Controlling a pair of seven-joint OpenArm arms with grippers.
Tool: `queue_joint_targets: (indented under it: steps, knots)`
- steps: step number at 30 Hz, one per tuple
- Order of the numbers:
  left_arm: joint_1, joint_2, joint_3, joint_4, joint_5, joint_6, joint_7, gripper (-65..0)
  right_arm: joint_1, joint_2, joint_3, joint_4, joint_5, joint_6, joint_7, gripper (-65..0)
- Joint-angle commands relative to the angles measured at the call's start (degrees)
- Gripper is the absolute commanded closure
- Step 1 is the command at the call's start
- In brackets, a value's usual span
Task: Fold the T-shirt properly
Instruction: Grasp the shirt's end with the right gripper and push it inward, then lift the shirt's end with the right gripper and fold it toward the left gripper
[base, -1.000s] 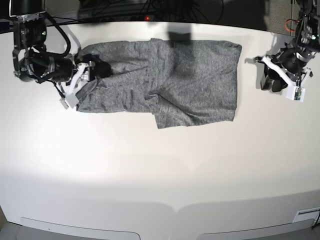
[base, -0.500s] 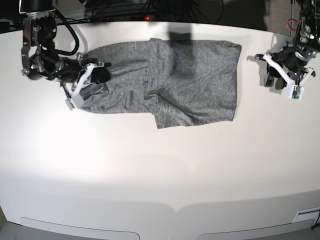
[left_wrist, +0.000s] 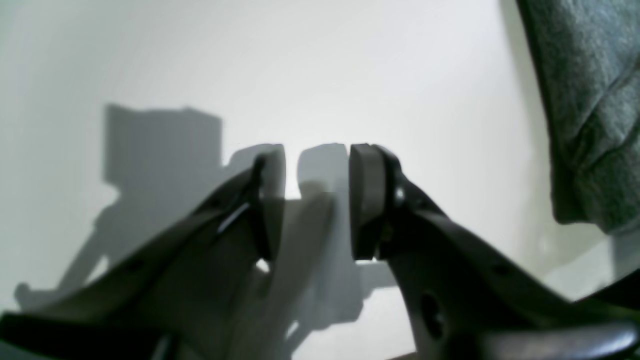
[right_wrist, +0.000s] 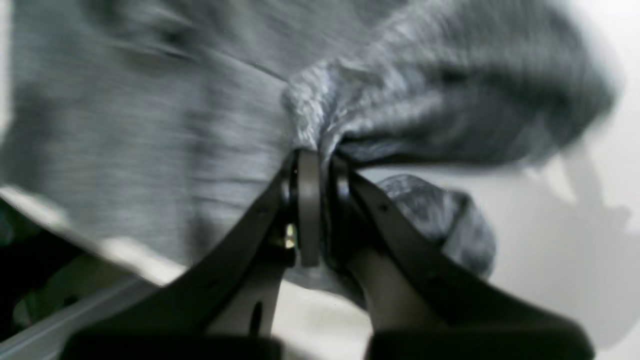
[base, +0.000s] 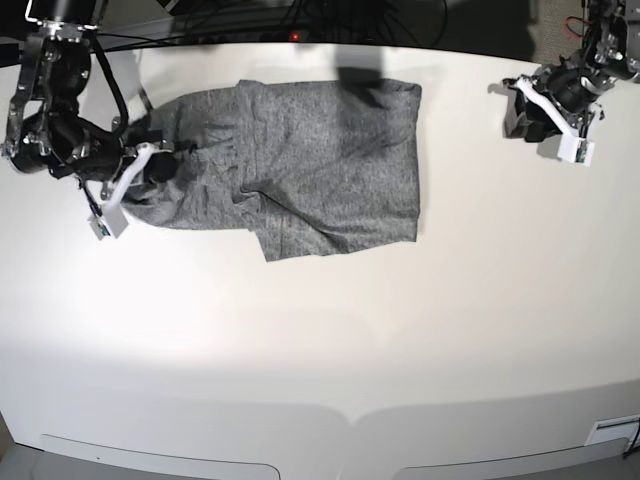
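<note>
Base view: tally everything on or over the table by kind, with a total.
T-shirt, grey: 1
Grippers: 2, the right gripper clamped on the shirt's edge, the left gripper open and apart from it
Table, white: 1
Total: 4

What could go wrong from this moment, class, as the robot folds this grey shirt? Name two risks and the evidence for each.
1. The right gripper pinches only a small bunch of the shirt, so the cloth may slip from the jaws or wrinkle instead of lying flat.
2. The left gripper is open and holds nothing, off to the side over the bare table. With one arm pulling alone, the whole shirt may slide toward the table's edge.
</note>
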Motion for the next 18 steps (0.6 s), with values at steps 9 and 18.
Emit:
queue_joint_targets:
  steps: [9,18]
  knots:
    - [0.2,9.2,-0.3,-3.1,-0.7,-12.0,1.0,-21.0,0.2,-7.5,-4.7,12.0,1.6,-0.3,-2.0,0.0]
    - [0.2,12.3,2.6,-3.3,0.8,-13.2,2.4,-21.0,0.6,-15.3,-15.8,13.2,-3.2,-1.5,0.6,0.0]
